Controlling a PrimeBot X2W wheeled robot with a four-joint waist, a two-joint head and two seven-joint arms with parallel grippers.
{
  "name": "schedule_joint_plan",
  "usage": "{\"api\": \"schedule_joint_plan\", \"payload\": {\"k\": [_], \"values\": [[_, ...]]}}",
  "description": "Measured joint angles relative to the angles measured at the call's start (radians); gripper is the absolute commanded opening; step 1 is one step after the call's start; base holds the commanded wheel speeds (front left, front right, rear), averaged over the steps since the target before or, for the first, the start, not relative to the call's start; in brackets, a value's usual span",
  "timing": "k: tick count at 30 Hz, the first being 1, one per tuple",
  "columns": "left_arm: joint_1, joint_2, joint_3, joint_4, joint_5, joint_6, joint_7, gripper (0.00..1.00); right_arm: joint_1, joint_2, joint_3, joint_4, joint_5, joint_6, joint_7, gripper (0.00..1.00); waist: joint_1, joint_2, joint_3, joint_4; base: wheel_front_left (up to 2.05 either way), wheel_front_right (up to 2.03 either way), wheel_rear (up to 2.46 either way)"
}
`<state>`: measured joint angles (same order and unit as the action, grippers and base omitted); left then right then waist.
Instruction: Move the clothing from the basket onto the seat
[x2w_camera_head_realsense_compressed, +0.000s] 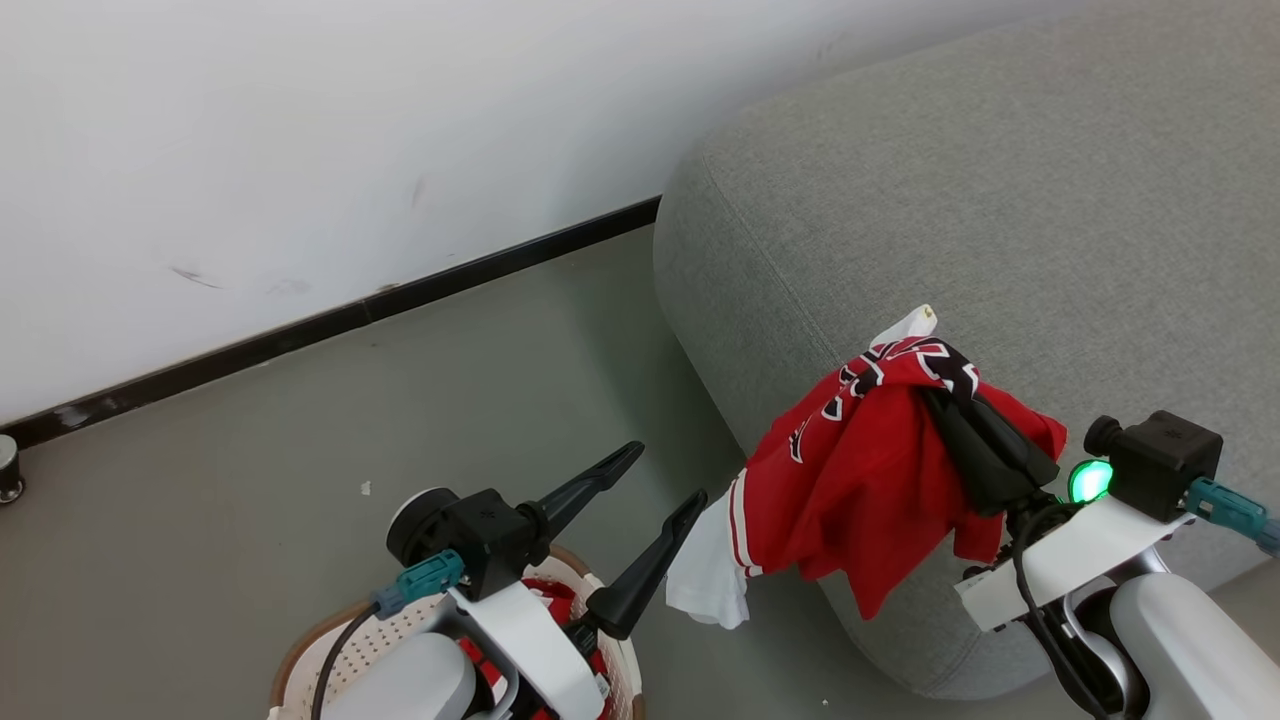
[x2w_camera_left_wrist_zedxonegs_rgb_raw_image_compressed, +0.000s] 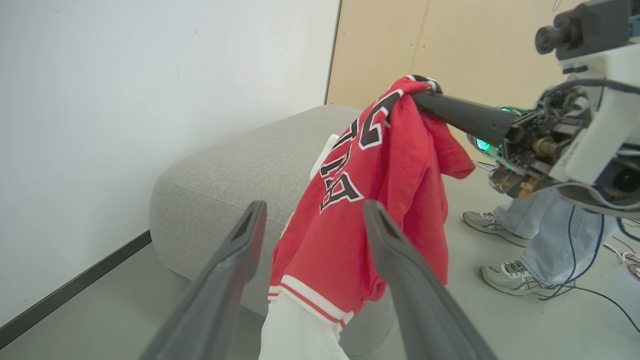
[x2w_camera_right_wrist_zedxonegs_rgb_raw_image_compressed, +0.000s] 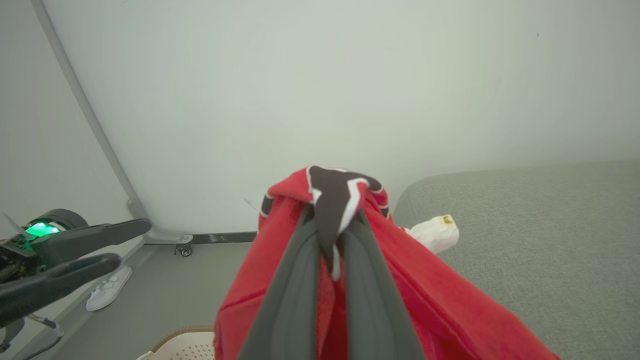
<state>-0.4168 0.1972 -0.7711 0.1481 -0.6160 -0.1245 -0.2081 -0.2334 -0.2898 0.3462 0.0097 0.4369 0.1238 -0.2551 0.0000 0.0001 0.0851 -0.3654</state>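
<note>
Down at the lower left we've got the laundry basket (x2w_camera_head_realsense_compressed: 350, 645) sitting on the floor (x2w_camera_head_realsense_compressed: 450, 380), with some red fabric (x2w_camera_head_realsense_compressed: 548, 598) lying in it under our left forearm. We reckon that's the shorts, so about half the job is left. The left gripper (x2w_camera_head_realsense_compressed: 671, 471) hangs just above the basket, its two fingers spread wide with nothing between them, pointing toward the sofa. Our guess is it's parked there, ready for the next grab and out of the way of the carry. Moving right, the Bulls jersey (x2w_camera_head_realsense_compressed: 860, 470) is up in the air, bunched at the lettering and draping down in front of the sofa's rounded corner. We can't tell if it brushes the upholstery. A white panel (x2w_camera_head_realsense_compressed: 710, 580) dangles below the striped hem over the floor, just beside the left gripper's fingertip, and we honestly can't say whether it's part of the jersey. The right gripper (x2w_camera_right_wrist_zedxonegs_rgb_raw_image_compressed: 330, 235) is clenched on that bunch with a fold of black-and-white lettering pinched between its fingers, which is why the whole thing hangs off one point. Furthest right is the grey sofa (x2w_camera_head_realsense_compressed: 1000, 200). The jersey isn't lying on it yet, so we think the arm needs to go further in over the cushion before letting go.
</note>
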Motion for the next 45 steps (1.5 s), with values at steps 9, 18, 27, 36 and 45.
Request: {"api": "schedule_joint_plan", "payload": {"k": [9, 18, 27, 36, 45], "values": [[0.000, 0.009, 0.016, -0.003, 0.000, 0.007, 0.000, 1.00, -0.069, -0.026, -0.026, -0.002, 0.000, 0.000, 0.000, 0.00, 0.0000, 0.0000, 0.017, -0.002, 0.00, 0.00, 0.00], [-0.002, 0.026, 0.028, -0.018, 0.000, 0.014, 0.000, 1.00, -0.147, -0.034, -0.085, -0.007, 0.004, 0.000, 0.000, 0.00, 0.0000, 0.0000, 0.042, 0.011, 0.00, 0.00, 0.00], [-0.009, 0.023, 0.011, -0.067, 0.002, 0.013, 0.002, 1.00, -0.230, -0.073, -0.149, 0.021, 0.003, 0.000, 0.000, 0.00, 0.0000, 0.0000, 0.081, 0.026, 0.00, 0.00, 0.00], [-0.030, 0.028, 0.000, -0.100, 0.010, 0.013, 0.024, 1.00, -0.306, -0.112, -0.218, 0.100, 0.017, 0.000, 0.000, 0.00, 0.0000, 0.0000, 0.133, 0.048, 0.00, 0.00, 0.00], [-0.054, 0.044, -0.005, -0.136, 0.022, 0.013, 0.059, 1.00, -0.361, -0.141, -0.277, 0.193, 0.039, 0.000, 0.000, 0.00, 0.0000, 0.0000, 0.197, 0.072, 0.00, 0.00, 0.00]]}}
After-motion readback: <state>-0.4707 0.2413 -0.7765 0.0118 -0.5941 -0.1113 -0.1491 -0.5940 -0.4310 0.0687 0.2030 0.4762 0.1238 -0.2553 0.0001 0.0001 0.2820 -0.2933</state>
